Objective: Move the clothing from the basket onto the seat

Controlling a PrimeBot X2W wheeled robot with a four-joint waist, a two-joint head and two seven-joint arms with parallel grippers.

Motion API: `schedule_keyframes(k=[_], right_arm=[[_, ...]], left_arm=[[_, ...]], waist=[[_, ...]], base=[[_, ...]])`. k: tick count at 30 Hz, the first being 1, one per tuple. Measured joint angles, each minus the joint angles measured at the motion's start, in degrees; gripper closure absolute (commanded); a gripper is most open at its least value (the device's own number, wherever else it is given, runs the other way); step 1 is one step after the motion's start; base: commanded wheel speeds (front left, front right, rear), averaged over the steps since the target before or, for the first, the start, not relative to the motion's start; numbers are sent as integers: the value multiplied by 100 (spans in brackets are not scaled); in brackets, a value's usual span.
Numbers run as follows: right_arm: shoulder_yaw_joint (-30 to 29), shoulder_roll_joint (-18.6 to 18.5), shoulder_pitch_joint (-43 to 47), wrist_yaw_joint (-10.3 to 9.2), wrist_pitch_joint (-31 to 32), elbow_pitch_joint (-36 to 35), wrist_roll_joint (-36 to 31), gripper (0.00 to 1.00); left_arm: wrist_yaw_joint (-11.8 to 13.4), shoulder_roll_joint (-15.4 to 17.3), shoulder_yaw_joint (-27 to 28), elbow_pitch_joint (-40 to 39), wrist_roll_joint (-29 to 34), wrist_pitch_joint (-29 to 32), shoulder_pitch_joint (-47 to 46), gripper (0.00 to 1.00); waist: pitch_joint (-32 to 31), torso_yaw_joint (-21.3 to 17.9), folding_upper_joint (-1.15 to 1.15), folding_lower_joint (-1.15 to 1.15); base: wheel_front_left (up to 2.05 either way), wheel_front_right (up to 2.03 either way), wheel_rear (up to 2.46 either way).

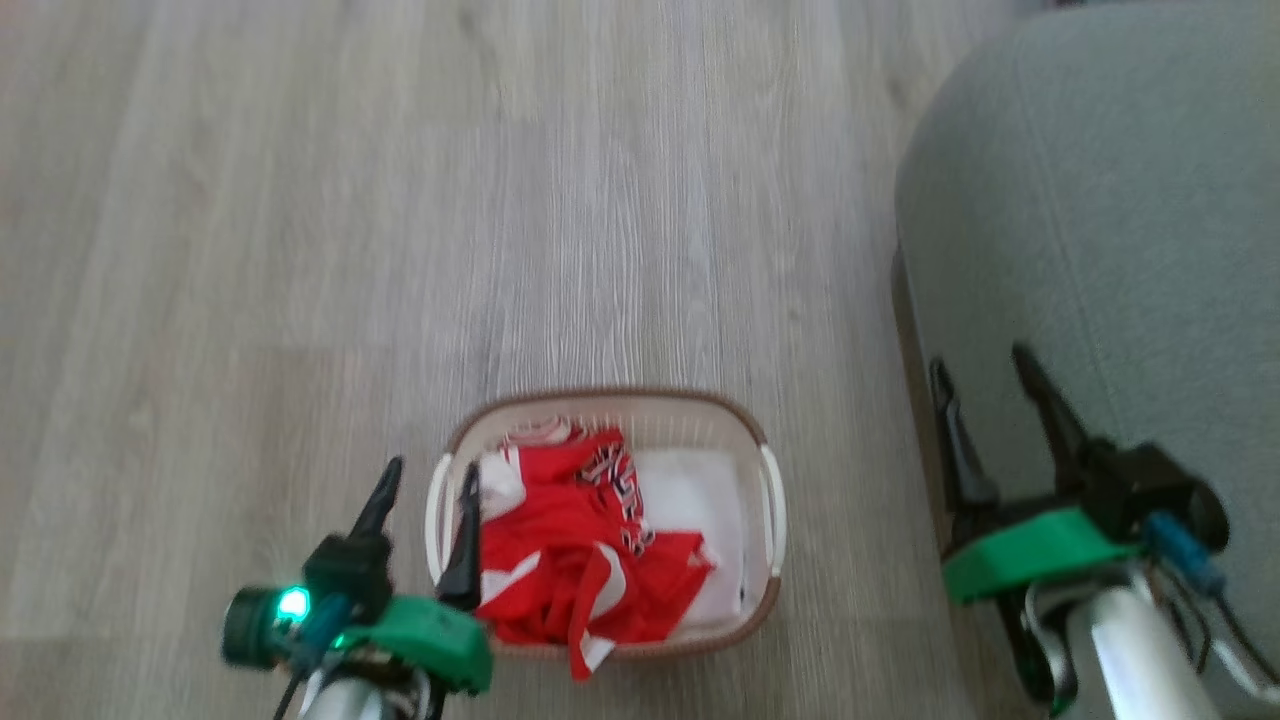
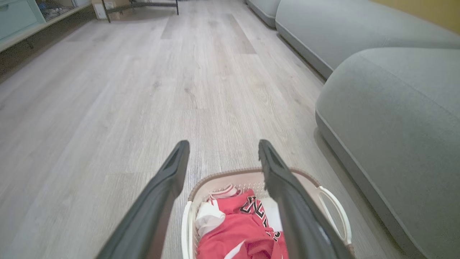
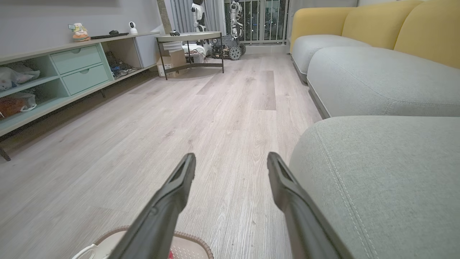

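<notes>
Red clothing (image 2: 230, 230), partly behind left gripper (image 2: 220, 155)

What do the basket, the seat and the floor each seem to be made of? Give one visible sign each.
Basket: likely matte cream plastic; perforated walls, brown braided-look rim.
Seat: grey-green woven fabric; visible weave and stitched seam.
Floor: wood or wood-look laminate; grain lines, plank joints.

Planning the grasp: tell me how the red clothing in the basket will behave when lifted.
The red clothing lies crumpled, so it is probably floppy and will drape from a pinch. Part hangs over the basket rim, so lifting may tug the basket.
</notes>
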Motion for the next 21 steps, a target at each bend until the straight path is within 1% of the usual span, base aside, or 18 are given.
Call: schedule_keyframes(k=[9, 13, 18, 21], right_arm=[[-57, -4, -723, 0, -9, -163, -38, 0], [-31, -9, -931, 0, -24, -209, -36, 0], [12, -12, -1248, 0, -25, -281, -29, 0], [48, -19, -1396, 0, -25, -315, 26, 0]], left_arm=[[-230, -3, -695, 1094, 58, -1, -1085, 0], [-241, -5, -955, 1690, 59, 0, -1466, 0], [-337, -7, -1194, 2424, 62, 0, -1897, 0], [-338, -13, -1348, 2904, 168, 0, -2220, 0]], waist=[[1030, -137, 0, 0], [1443, -244, 0, 0], [1912, -418, 0, 0], [2234, -561, 0, 1]], base=[[0, 0, 0], [0, 0, 0], [0, 0, 0], [0, 0, 0]])
